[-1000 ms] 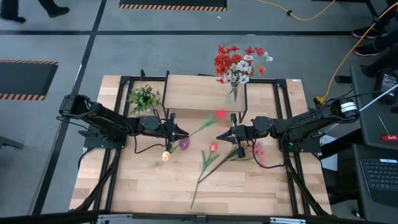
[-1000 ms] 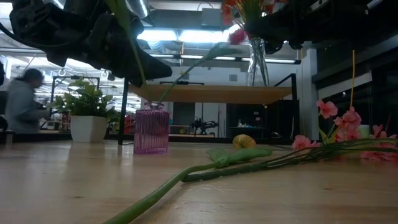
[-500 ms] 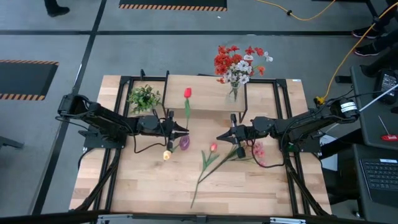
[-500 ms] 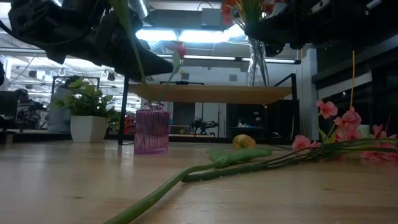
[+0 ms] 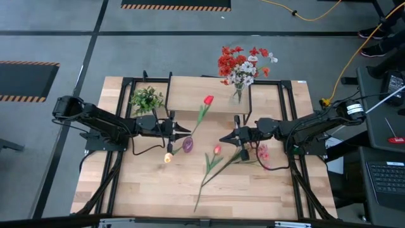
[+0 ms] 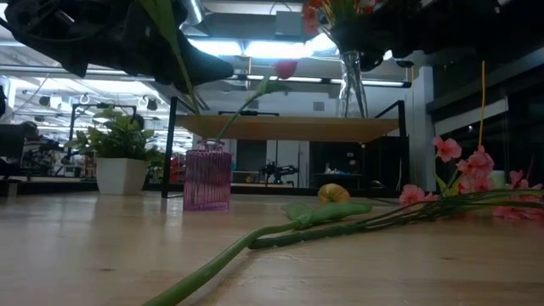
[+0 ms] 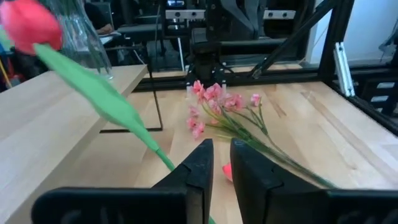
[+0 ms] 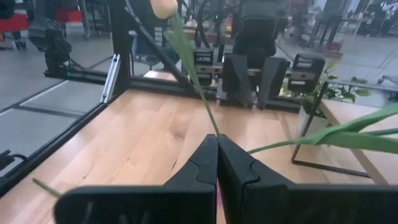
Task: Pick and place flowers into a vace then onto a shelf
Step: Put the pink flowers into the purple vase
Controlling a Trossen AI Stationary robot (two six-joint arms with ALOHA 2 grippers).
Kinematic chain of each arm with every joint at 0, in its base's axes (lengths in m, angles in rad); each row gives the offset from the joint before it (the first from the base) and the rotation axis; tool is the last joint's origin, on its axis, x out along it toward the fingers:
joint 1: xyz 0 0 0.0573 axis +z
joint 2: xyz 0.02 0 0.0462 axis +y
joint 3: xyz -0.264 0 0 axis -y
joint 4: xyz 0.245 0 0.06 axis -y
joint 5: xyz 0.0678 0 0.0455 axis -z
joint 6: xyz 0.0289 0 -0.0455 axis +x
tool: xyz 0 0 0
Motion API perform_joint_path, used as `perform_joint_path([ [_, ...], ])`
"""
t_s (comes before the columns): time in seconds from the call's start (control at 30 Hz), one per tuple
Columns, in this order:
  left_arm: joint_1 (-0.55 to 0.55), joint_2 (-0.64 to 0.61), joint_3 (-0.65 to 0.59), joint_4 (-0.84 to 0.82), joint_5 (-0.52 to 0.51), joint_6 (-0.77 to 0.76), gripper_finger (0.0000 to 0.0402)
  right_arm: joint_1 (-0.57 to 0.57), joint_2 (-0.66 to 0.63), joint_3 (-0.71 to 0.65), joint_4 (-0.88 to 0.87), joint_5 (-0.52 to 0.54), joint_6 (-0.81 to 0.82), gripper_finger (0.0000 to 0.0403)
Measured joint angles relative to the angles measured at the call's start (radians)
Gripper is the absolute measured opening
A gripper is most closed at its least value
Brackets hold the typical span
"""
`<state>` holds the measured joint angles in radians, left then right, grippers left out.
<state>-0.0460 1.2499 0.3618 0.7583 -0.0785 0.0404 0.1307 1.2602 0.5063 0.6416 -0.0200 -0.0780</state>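
The red tulip [image 5: 208,100] had swung rightward in the purple vase [image 5: 188,145]. Left gripper [image 5: 185,132], frame centre, was slightly open and empty; right gripper [image 5: 223,139] stayed closed.

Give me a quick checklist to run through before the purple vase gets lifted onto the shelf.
1. Red tulip in purple vase: ok, its stem leans toward the shelf.
2. Vase upright on the table: ok.
3. Left gripper clear of the tulip's stem: cannot tell.
4. Right gripper ready to grab: not ok, shut, near the pink tulip.
5. Room on the shelf: ok, bare board beside the bouquet.
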Motion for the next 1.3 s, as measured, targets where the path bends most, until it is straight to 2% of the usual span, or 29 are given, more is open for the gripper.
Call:
perform_joint_path([
  [0.07, 0.000, -0.001, 0.000, -0.001, 0.000, 0.013, 0.0047, 0.000, 0.000, 0.028, -0.076, 0.000, -0.005, 0.0004],
  [0.3, 0.000, -0.002, 0.000, -0.001, -0.007, 0.062, 0.0047, 0.012, 0.000, 0.210, -0.521, 0.001, 0.050, 0.0004],
  [0.43, 0.000, -0.002, 0.000, 0.000, -0.011, 0.115, 0.0049, 0.045, 0.000, 0.295, -0.695, 0.014, 0.050, 0.0004],
  [0.67, 0.000, -0.002, 0.000, 0.000, -0.014, 0.122, 0.0045, 0.145, 0.000, 0.429, -0.963, 0.271, 0.053, 0.0004],
  [0.77, 0.000, -0.002, 0.000, 0.000, -0.014, 0.122, 0.0046, 0.176, 0.000, 0.455, -0.990, 0.306, 0.052, 0.0004],
  [1.1, 0.000, -0.002, 0.000, 0.001, -0.015, 0.181, 0.0043, 0.202, 0.008, 0.462, -1.005, 0.307, 0.104, 0.0006],
  [1.3, 0.000, -0.002, 0.000, 0.001, -0.014, 0.183, 0.0044, 0.202, 0.008, 0.462, -1.002, 0.307, 0.123, 0.0045],
])
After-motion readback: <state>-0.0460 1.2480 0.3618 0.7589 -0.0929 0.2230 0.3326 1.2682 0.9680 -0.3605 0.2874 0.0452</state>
